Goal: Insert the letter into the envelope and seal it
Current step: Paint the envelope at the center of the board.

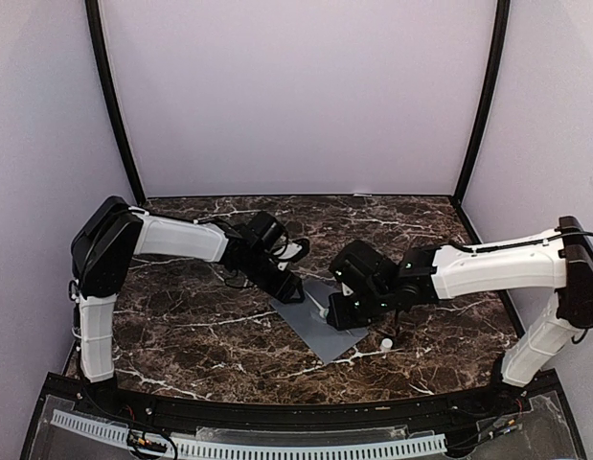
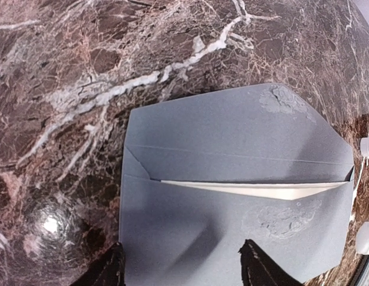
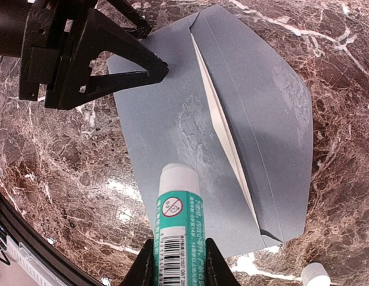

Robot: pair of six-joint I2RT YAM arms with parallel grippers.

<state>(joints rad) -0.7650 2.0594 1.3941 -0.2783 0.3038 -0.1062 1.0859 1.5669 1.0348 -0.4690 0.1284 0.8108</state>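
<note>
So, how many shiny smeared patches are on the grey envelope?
2. One patch on the open flap near its tip; the other on the envelope body below the opening. The glue stick may hide more.

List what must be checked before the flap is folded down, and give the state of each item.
1. Letter inside the envelope: ok, only a cream edge shows at the opening.
2. Flap open and lying flat: ok.
3. Glue smear on the flap: ok, and a second patch sits on the body.
4. Left gripper free: ok, open over the envelope and holding nothing.
5. Glue stick out of the way: not ok, the right gripper holds it uncapped over the envelope.
</note>
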